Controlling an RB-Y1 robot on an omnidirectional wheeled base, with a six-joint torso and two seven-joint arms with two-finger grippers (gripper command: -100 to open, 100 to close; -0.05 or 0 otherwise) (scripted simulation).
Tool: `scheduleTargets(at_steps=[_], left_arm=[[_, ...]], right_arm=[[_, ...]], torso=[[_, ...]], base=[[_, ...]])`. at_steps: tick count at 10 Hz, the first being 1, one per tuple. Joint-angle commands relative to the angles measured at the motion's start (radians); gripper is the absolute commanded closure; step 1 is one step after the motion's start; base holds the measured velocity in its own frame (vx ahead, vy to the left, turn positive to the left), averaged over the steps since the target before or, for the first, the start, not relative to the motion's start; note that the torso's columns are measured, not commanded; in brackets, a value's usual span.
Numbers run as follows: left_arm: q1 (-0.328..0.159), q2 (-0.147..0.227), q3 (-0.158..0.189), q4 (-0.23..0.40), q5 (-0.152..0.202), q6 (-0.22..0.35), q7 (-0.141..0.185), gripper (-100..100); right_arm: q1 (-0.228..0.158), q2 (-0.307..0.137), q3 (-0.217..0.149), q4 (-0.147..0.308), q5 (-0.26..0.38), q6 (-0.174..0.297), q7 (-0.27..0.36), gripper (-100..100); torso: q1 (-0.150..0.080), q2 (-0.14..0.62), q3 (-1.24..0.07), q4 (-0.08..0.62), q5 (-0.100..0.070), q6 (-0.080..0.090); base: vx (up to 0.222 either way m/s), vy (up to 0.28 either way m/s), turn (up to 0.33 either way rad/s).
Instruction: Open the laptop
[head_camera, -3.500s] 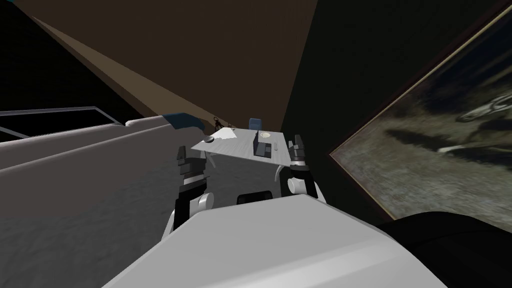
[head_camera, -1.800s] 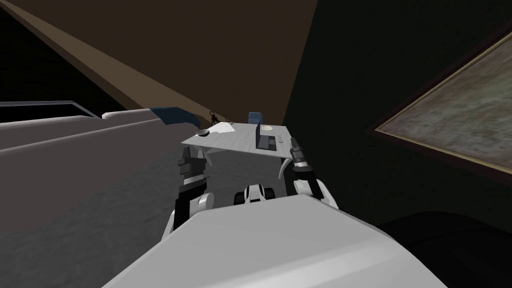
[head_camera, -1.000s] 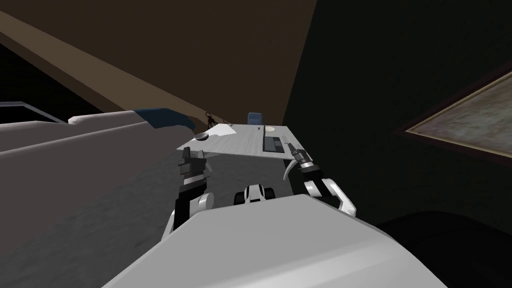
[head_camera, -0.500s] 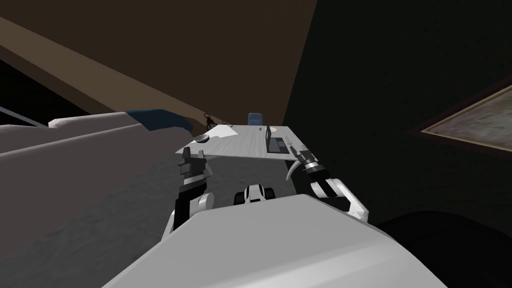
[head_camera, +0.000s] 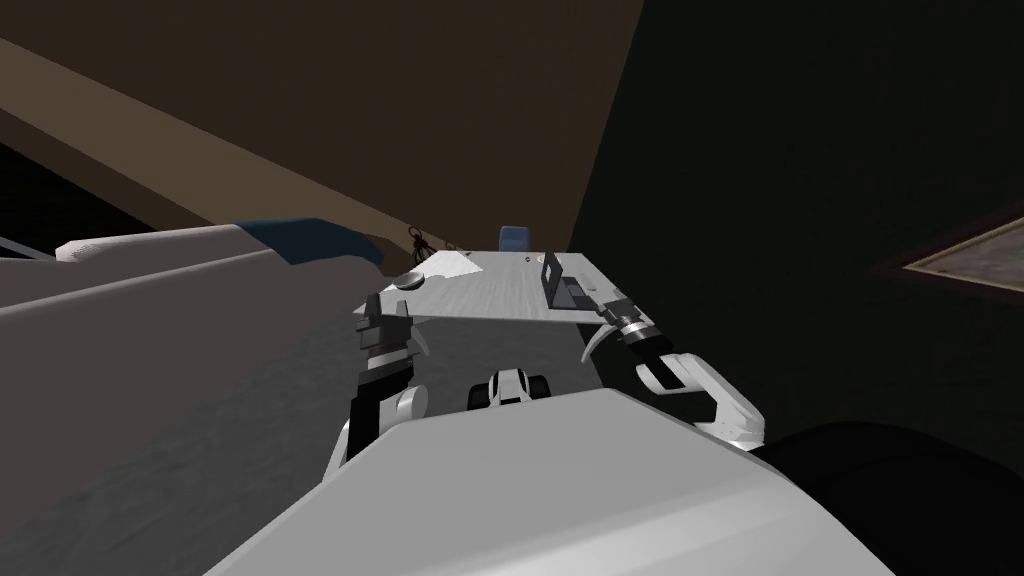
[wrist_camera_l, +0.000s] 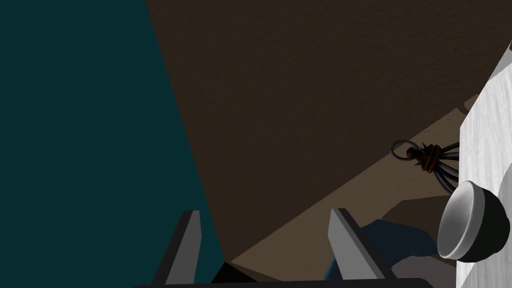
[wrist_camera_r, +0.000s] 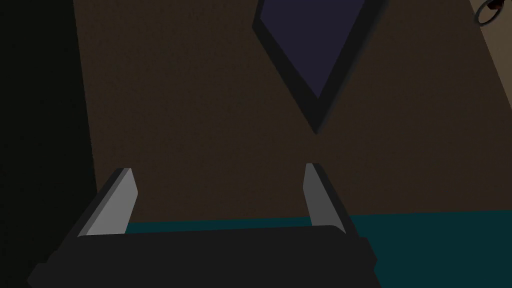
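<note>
The dark laptop (head_camera: 560, 284) sits near the right end of a light grey table (head_camera: 480, 292). Its lid stands up from the keyboard half. My right gripper (head_camera: 606, 305) hovers at the table's near right corner, just beside the laptop's base and not touching it. In the right wrist view its fingers (wrist_camera_r: 120, 200) stand wide open with nothing between them, and a dark black-framed screen (wrist_camera_r: 315, 55) lies ahead of them. My left gripper (head_camera: 386, 318) stays below the table's near left corner, open and empty (wrist_camera_l: 267, 220).
A bowl (wrist_camera_l: 467, 225) and a sheet of paper (head_camera: 445, 266) lie at the table's left end. A plate (head_camera: 548, 258) and a blue chair (head_camera: 514, 238) are behind the laptop. A long pale sofa (head_camera: 150, 290) with a blue cushion (head_camera: 310, 238) runs along the left.
My view has moved forward, so the sofa has slid left. My right arm has reached out rightward to the table corner beside the laptop. The left arm has held still.
</note>
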Motion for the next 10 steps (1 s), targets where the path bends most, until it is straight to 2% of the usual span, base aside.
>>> scheduleTargets(at_steps=[1, 10], left_arm=[[0.000, 0.000, 0.000, 0.000, 0.000, 0.000, 0.000, 0], [0.000, 0.000, 0.000, 0.000, 0.000, 0.000, 0.000, 0]], right_arm=[[0.003, -0.055, -0.028, 0.032, 0.052, 0.031, 0.063, -100], [0.008, -0.203, -0.091, 0.126, 0.181, 0.128, 0.238, -100]], torso=[[0.002, 0.001, 0.001, 0.000, 0.000, 0.000], [0.002, 0.000, 0.000, 0.000, 0.001, 0.000]], base=[[0.083, 0.209, -0.012], [0.093, 0.167, 0.006]])
